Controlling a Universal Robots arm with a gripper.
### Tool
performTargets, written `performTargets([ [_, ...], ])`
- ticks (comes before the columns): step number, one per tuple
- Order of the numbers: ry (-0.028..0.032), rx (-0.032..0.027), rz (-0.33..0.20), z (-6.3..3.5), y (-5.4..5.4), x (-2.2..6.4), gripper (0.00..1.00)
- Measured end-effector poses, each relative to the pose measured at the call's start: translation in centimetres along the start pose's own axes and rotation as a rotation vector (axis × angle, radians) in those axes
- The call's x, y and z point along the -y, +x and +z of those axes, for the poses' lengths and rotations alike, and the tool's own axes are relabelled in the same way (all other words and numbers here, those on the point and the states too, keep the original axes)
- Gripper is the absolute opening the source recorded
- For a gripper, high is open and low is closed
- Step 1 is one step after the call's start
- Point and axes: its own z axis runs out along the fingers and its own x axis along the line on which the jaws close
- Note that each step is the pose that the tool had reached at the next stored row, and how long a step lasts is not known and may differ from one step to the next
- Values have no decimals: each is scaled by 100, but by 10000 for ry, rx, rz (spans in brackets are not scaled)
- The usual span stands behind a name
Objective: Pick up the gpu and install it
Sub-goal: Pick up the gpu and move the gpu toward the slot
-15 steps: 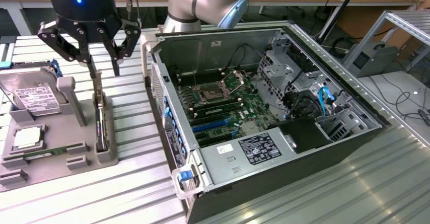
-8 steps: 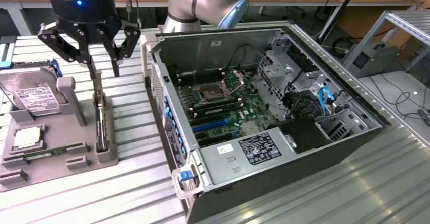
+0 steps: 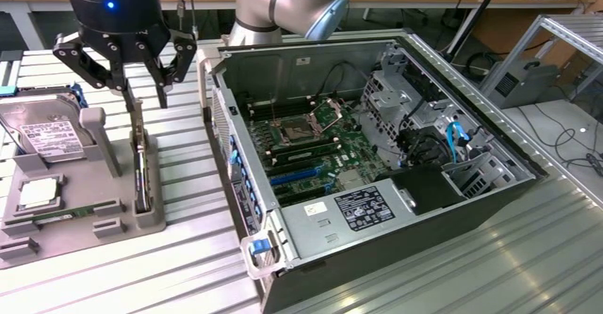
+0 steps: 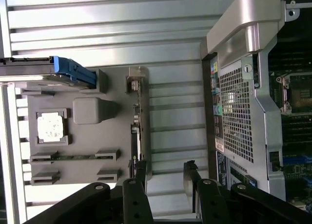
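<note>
The gpu (image 3: 141, 169) is a thin dark card standing on edge in a slot of the grey holder tray (image 3: 85, 226), silver bracket at its far end. In the wrist view the gpu (image 4: 137, 136) appears edge-on along the grey holder tray (image 4: 87, 143). My gripper (image 3: 141, 97) hangs just above the card's far end, open, with nothing between its fingers. In the wrist view my gripper (image 4: 165, 173) has one fingertip (image 4: 141, 169) in line with the card and the other toward the computer case.
The open computer case (image 3: 377, 152) lies at the exterior view's right, motherboard (image 3: 311, 148) exposed. On the tray rest a hard drive (image 3: 42, 127), a processor (image 3: 38, 194) and a green memory stick (image 3: 56, 215). Ribbed metal tabletop (image 3: 179, 257) surrounds them.
</note>
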Motion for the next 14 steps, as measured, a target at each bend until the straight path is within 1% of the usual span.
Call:
performTargets([
  [14,0,-1,0,31,16,5,44],
])
